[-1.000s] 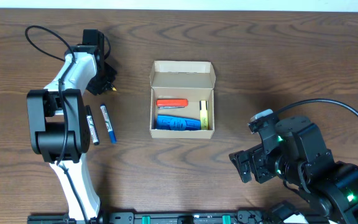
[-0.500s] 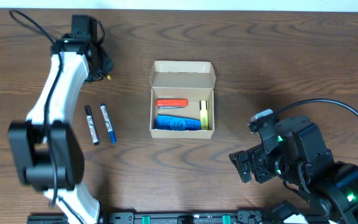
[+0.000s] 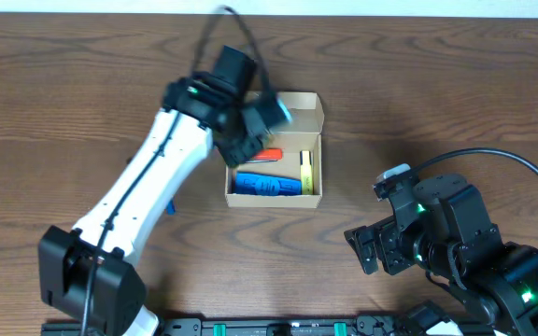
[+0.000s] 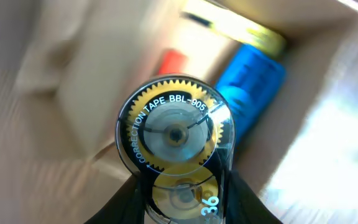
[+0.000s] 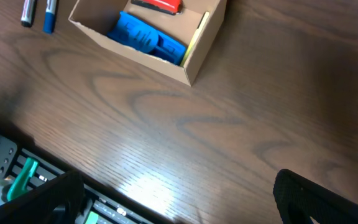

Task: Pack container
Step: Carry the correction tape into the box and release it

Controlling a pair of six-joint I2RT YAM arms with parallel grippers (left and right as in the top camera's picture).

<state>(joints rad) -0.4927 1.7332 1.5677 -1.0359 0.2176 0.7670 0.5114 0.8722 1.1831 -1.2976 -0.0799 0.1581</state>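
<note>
The container [image 3: 275, 200] is an open tan cardboard box at the table's middle. A red item [image 3: 269, 155], a blue item [image 3: 267, 186] and a yellow item [image 3: 306, 171] lie inside it. My left gripper [image 3: 261, 116] hangs blurred over the box's back left part. It is shut on a clear correction tape dispenser [image 4: 176, 140] with yellow gears, and in the left wrist view the box wall [image 4: 61, 62] and its contents show below. My right gripper [image 3: 370, 248] rests open at the front right, with nothing between its fingers [image 5: 328, 199]. In the right wrist view the container [image 5: 143, 60] is far off.
A black pen [image 5: 27, 12] and a blue pen [image 5: 50, 14] lie on the table left of the box. In the overhead view the left arm covers them except the blue pen's tip [image 3: 170, 208]. A black rail [image 3: 278, 328] runs along the front edge.
My left arm has swung from the table's far left to over the box, carrying the correction tape. The right arm has not moved.
</note>
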